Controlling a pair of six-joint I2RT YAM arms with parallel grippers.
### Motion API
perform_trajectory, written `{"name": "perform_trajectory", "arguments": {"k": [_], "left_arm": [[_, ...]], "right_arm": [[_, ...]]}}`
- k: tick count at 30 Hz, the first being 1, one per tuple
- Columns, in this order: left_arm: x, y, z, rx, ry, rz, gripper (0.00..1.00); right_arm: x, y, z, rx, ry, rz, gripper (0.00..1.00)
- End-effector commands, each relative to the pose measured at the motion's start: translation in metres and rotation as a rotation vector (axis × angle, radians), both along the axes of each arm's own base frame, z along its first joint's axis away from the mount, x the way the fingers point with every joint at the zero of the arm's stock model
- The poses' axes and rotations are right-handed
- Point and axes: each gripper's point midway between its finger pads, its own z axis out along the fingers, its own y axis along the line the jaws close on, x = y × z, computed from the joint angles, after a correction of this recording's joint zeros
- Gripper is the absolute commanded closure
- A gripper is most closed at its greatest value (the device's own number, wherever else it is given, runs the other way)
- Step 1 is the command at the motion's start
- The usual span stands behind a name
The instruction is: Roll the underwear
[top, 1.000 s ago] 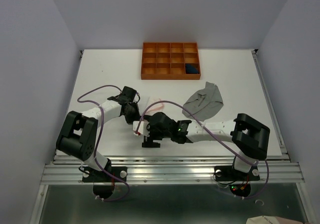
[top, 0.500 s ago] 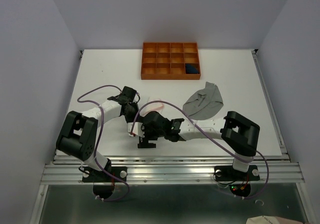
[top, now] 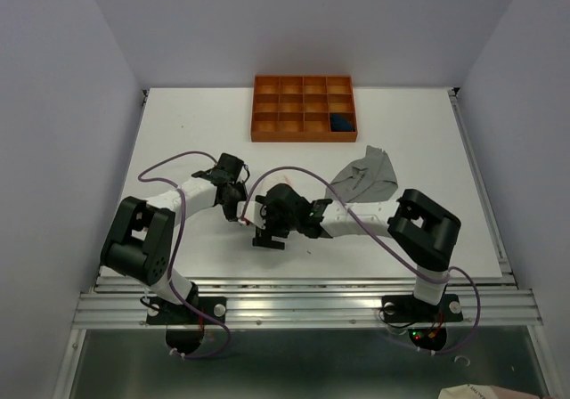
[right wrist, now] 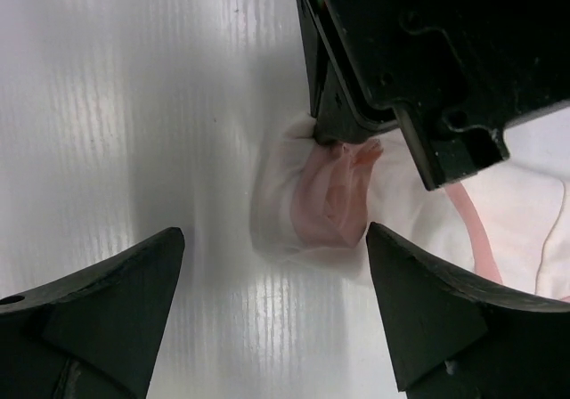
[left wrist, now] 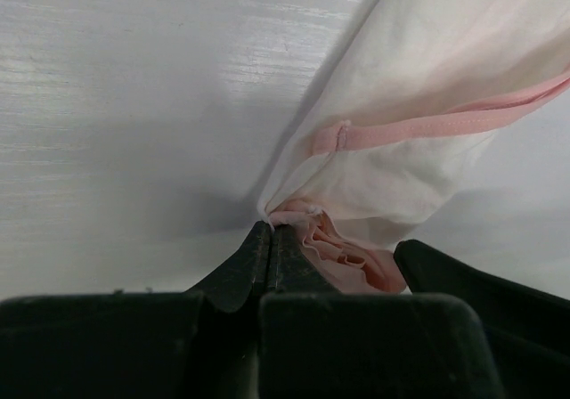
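The left pincer is clamped tight on a bunched corner of the pale pink-white underwear, pinning it low against the white surface. The rest of the cloth fans away toward the upper right of the left wrist view, with a pink trim band running across it. In the right wrist view the right pincer stands wide apart and holds nothing. Its two fingers straddle the small crumpled pink wad at the frame's centre, just below the left pincer's tips.

The step in hand looks like starting the roll on this garment. To do it well, the right pincer should probably come down on the wad itself, not on the thin single layer beside it. It should close without nipping the other arm's tips, which touch the same fold.

The grey underwear lies loose at centre right of the top view, and the navy underwear sits in the lower right compartment of the orange tray
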Motion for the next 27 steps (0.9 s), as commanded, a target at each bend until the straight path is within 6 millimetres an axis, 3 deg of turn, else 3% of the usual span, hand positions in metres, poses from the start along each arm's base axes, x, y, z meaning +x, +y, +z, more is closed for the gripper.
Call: {"name": "perform_trajectory", "arguments": {"k": [1, 10, 16, 21, 27], "left_arm": [[-0.027, 0.022, -0.027, 0.116, 0.115, -0.011, 1.00], [-0.028, 0.023, -0.029, 0.120, 0.125, -0.012, 1.00], [-0.028, 0.023, -0.029, 0.121, 0.125, -0.010, 1.00], [-0.029, 0.023, -0.031, 0.122, 0.130, -0.012, 1.00], [-0.028, 0.023, -0.030, 0.123, 0.128, -0.011, 1.00]], "right_arm": [[0.002, 0.005, -0.002, 0.026, 0.030, 0.006, 0.12], [-0.001, 0.003, -0.007, 0.021, 0.043, 0.004, 0.17], [0.011, 0.008, 0.017, 0.089, -0.023, -0.032, 0.14], [-0.002, 0.014, 0.042, 0.161, 0.005, 0.029, 0.10], [-0.019, 0.017, 0.042, 0.169, 0.071, 0.091, 0.09]]}}
